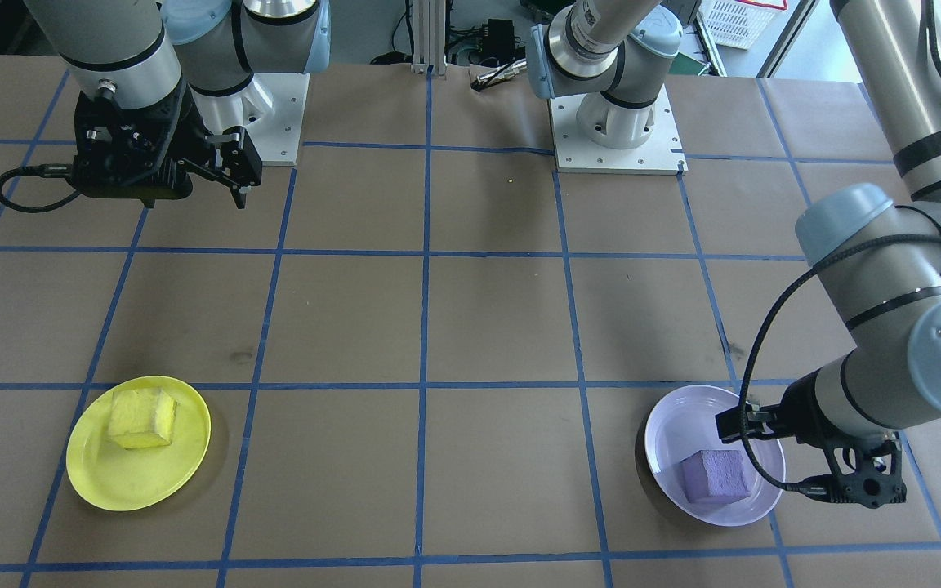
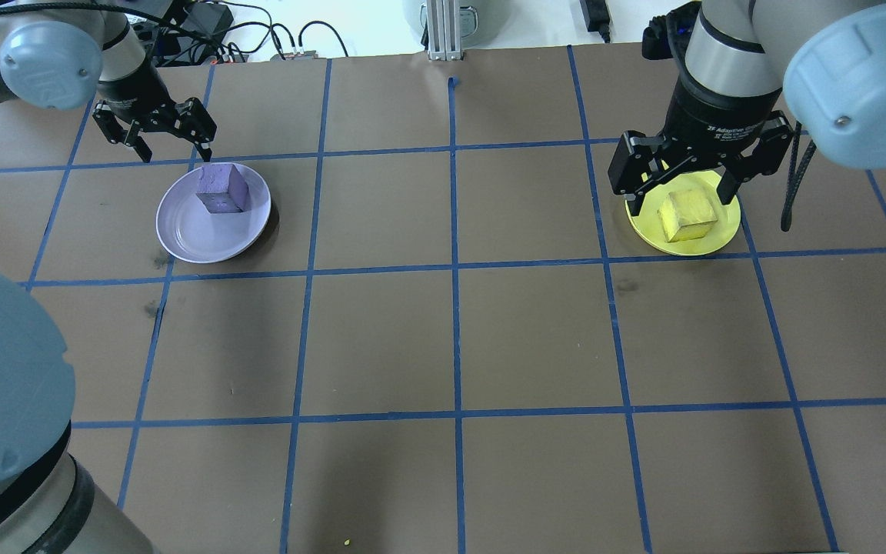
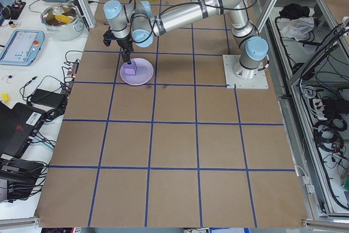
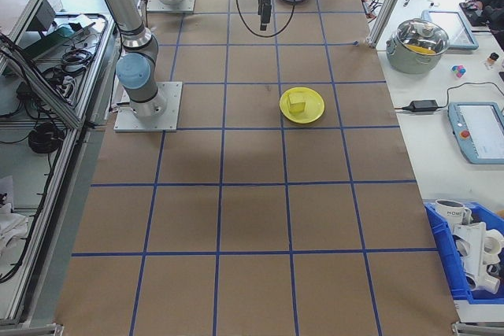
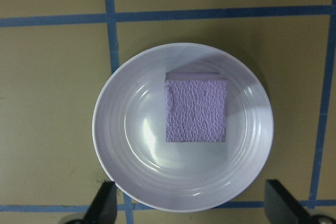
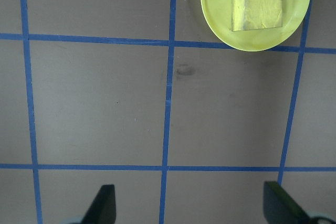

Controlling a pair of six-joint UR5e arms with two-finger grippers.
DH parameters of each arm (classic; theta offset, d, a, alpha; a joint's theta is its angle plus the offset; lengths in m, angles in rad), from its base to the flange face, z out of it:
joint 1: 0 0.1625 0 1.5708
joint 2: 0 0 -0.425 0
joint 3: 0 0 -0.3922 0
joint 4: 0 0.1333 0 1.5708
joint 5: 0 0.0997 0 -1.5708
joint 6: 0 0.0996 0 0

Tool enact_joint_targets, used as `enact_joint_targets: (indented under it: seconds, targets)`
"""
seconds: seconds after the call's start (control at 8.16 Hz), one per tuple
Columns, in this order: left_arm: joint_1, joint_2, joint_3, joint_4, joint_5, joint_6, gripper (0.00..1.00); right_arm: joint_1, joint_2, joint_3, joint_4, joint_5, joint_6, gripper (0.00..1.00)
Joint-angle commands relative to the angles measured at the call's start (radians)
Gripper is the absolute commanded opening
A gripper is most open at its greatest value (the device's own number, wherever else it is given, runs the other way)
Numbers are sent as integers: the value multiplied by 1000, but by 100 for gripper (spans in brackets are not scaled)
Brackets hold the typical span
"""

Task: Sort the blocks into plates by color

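Note:
The purple block [image 2: 221, 189] lies in the lavender plate [image 2: 189, 235], seen from straight above in the left wrist view as block [image 5: 196, 108] and plate [image 5: 126, 166]. My left gripper [image 2: 174, 150] hangs open above the plate, holding nothing; its fingertips [image 5: 105, 203] frame the plate's edge. The yellow block [image 1: 141, 418] rests in the yellow plate [image 1: 111, 478]. My right gripper [image 1: 193, 186] is open and empty, raised high and back toward the robot's base. Its wrist view shows the yellow plate [image 6: 218, 22] and yellow block [image 6: 257, 7] far off at the top right.
Brown paper with a blue tape grid [image 2: 454, 265] covers the table. The two arm bases [image 1: 613, 139] stand at the robot's edge. A side table beyond the plates holds a pot [image 3: 62, 19], tablets and cables.

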Motion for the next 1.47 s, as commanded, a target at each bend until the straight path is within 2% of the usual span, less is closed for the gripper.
enact_joint_targets:
  seconds: [0.0, 0.25, 0.49, 0.74, 1.35]
  targets:
    - [-36, 106, 2, -94, 8, -30, 100, 0, -1, 0, -1, 3, -24, 100]
    - [-156, 194, -10, -123, 77, -133, 100, 0, 0, 0, -1, 3, -24, 100]
    - [-296, 336, -13, -146, 80, -232, 100, 0, 2, 0, -1, 10, -23, 100]
    - [-318, 409, -59, -157, 68, -246, 100, 0, 2, 0, -1, 7, -24, 100]
    - [-314, 417, -76, -146, 67, -232, 100, 0, 2, 0, -1, 1, -31, 100]
